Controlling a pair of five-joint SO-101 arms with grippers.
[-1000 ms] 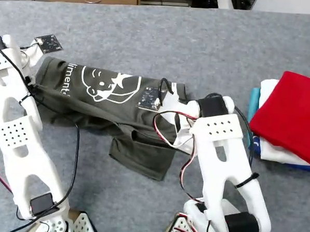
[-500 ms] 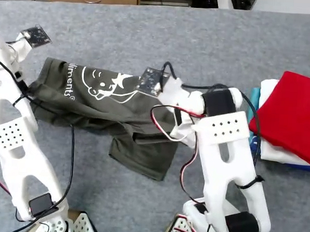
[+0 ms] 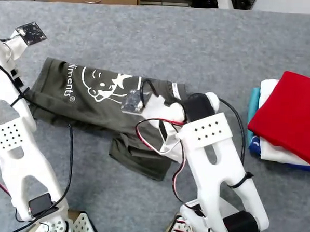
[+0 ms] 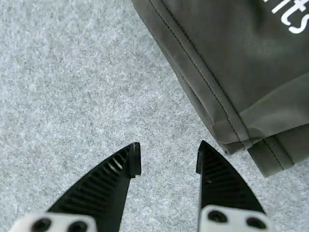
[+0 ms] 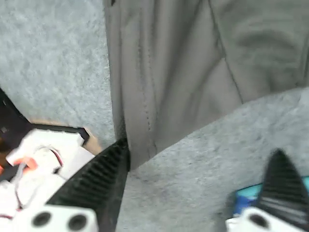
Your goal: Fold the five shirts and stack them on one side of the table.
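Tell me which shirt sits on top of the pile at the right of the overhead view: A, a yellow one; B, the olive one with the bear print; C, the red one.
C: the red shirt covers the rest of the pile, while the olive shirt lies bunched up left of mid-table.

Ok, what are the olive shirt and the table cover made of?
The olive shirt looks like soft matte cotton knit: stitched double hems, limp folds. The table cover seems grey felt or low-pile carpet: fuzzy, speckled, no sheen.
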